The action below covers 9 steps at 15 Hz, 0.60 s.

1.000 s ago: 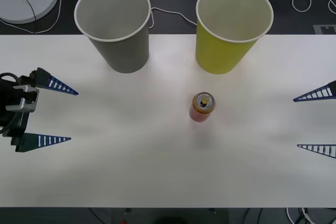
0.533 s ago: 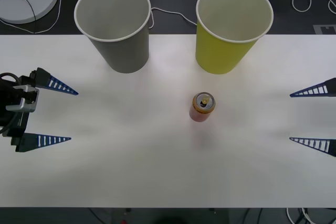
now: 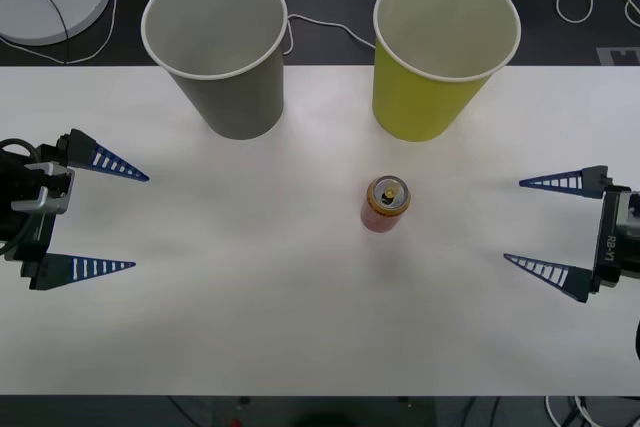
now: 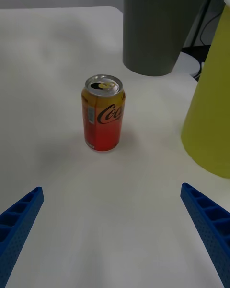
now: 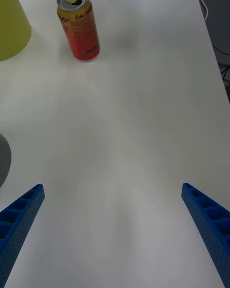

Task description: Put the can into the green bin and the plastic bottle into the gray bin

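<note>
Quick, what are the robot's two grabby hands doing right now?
Left gripper: fingers open, holding nothing, at the table's left edge.
Right gripper: fingers open, holding nothing, facing the can.

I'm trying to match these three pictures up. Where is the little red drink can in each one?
Front view: the can stands mid-table, before the green bin.
Right wrist view: centre, upright.
Left wrist view: near the top.
Shared landmark: the green bin beside it.

Blue ribbed fingers; right wrist marked RB-Y1.
</note>
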Each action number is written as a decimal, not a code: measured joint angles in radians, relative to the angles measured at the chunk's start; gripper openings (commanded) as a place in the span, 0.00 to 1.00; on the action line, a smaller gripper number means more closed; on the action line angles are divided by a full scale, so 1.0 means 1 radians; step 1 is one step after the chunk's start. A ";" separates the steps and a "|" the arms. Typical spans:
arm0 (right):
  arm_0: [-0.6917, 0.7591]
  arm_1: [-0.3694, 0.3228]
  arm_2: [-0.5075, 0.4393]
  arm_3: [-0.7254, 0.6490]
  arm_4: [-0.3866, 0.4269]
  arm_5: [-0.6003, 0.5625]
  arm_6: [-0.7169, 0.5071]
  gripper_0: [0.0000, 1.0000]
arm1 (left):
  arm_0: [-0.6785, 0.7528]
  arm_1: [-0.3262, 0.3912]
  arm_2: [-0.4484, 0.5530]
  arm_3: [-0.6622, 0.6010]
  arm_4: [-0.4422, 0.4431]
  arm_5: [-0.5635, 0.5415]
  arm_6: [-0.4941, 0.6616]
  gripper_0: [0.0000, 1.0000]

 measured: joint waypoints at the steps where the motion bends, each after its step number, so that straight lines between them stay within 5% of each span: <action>1: -0.012 0.021 0.000 0.030 0.000 0.000 0.029 1.00 | 0.000 0.000 0.000 0.000 0.000 0.000 0.000 1.00; 9: -0.081 0.146 0.005 0.195 0.000 -0.003 0.125 1.00 | 0.000 0.000 0.000 0.000 0.000 0.000 0.000 1.00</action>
